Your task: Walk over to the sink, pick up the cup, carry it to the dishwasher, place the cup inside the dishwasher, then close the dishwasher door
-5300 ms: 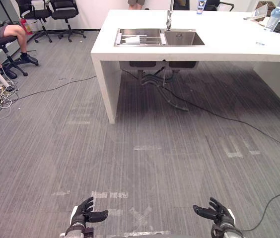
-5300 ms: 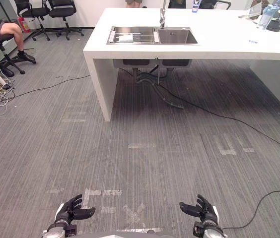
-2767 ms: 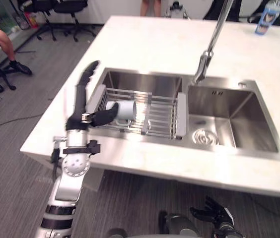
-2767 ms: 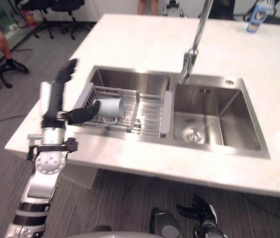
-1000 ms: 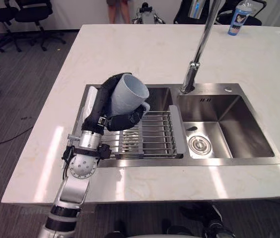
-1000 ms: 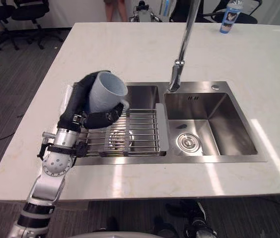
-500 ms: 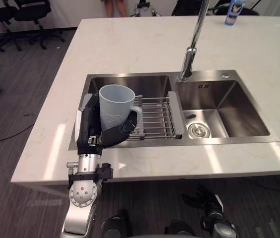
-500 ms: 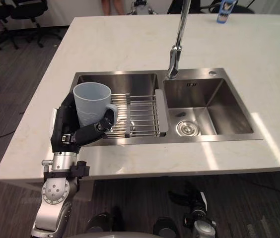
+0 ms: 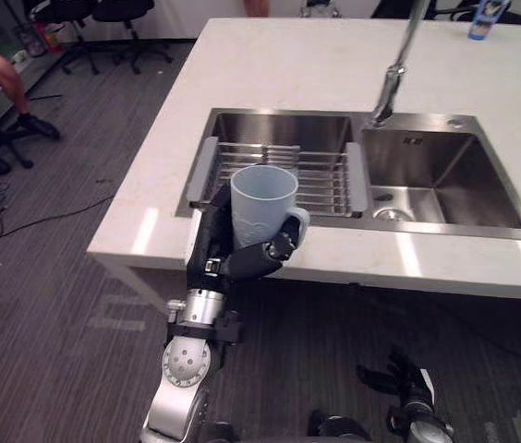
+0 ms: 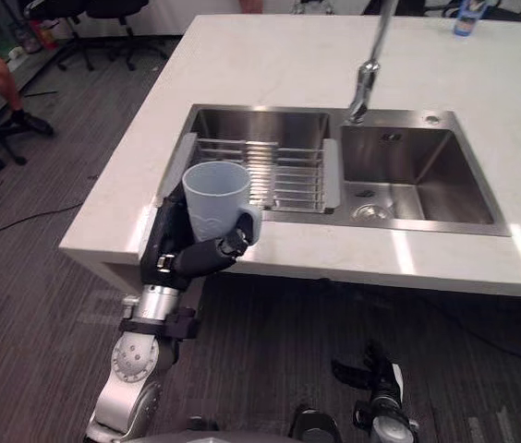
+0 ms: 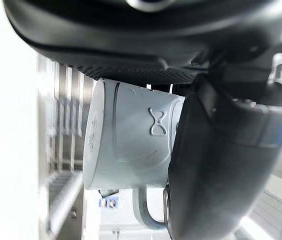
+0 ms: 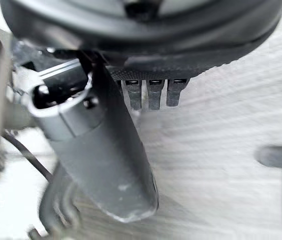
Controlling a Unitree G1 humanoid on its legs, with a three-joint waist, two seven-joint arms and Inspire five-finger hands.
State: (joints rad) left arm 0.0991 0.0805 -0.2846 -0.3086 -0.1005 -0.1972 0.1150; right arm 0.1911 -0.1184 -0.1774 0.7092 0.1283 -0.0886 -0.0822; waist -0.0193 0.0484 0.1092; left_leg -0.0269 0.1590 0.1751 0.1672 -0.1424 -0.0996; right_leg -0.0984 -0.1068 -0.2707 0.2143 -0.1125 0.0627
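My left hand [image 9: 211,238] curls its fingers [image 9: 253,261] round the pale blue cup [image 9: 262,205]; I must carry it upright, w/ firm grip.

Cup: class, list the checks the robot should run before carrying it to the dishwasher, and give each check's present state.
1. Grip: left robot hand curled round the cup: ok.
2. Attitude: cup upright, mouth up: ok.
3. Clearance: cup held off the sink rack: ok.
4. Spare hand: right robot hand free, fingers relaxed: ok.
5. Target: dishwasher door open: cannot tell.
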